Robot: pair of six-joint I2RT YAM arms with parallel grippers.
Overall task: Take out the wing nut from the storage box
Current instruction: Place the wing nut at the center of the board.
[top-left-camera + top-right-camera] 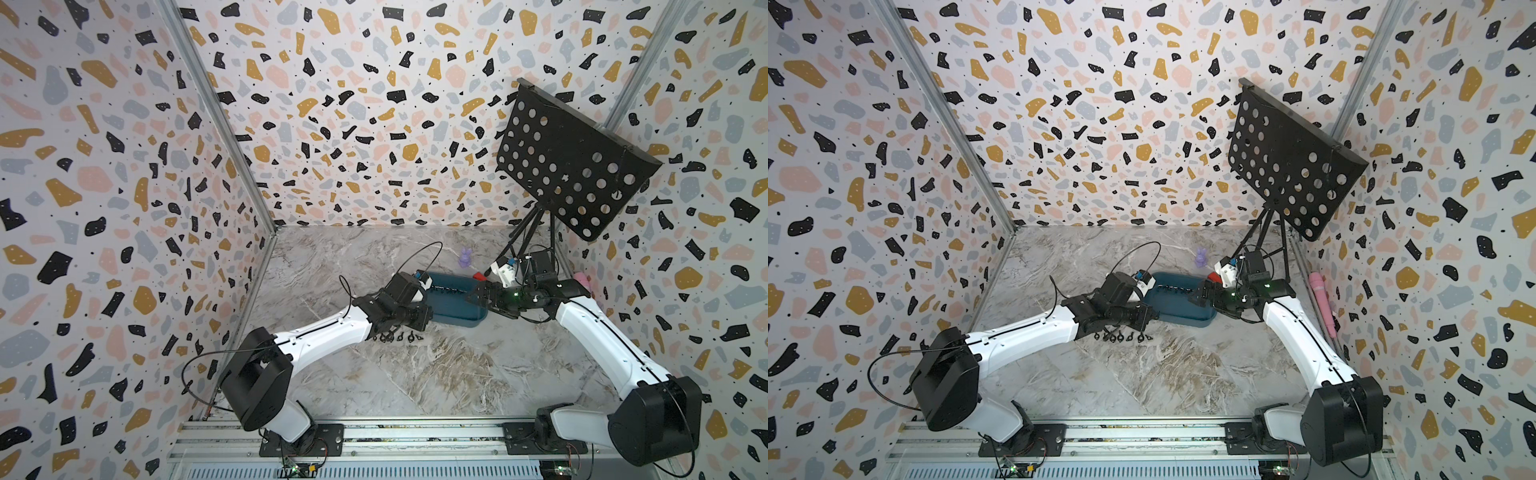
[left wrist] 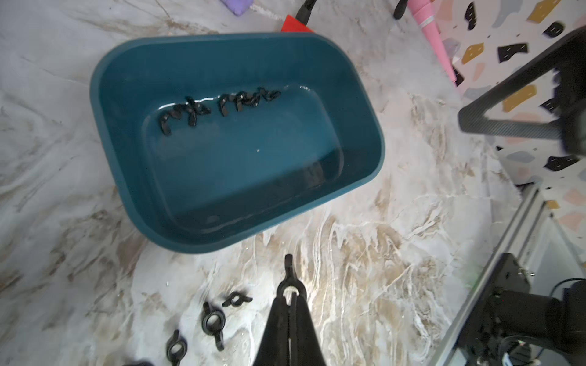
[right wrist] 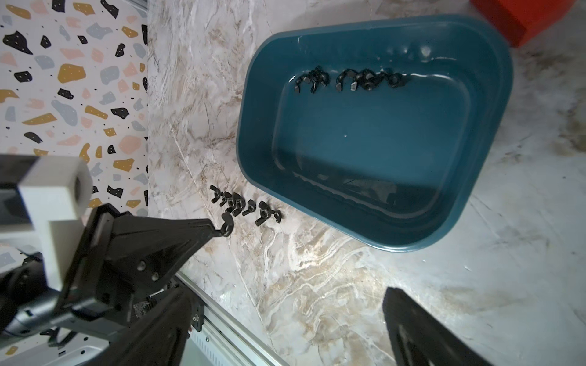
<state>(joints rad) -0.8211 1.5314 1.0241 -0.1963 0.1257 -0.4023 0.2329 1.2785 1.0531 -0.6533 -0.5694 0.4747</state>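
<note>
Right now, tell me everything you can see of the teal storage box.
The storage box is a shallow dark teal tub of glossy plastic, rectangular with rounded corners and plain walls. It sits flat and open on the marble table, no lid in view. Its floor is bare except for a row of black wing nuts lying along one long wall. A red block sits just outside that wall; whether they touch cannot be told.

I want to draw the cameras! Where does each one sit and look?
Both top views: high up, looking down on left arm, right arm, storage box.
Left wrist: on its arm, facing the box; left tool pinches a wing nut.
Right wrist: on its arm, facing the box; right tool open.
All share the box.
</note>
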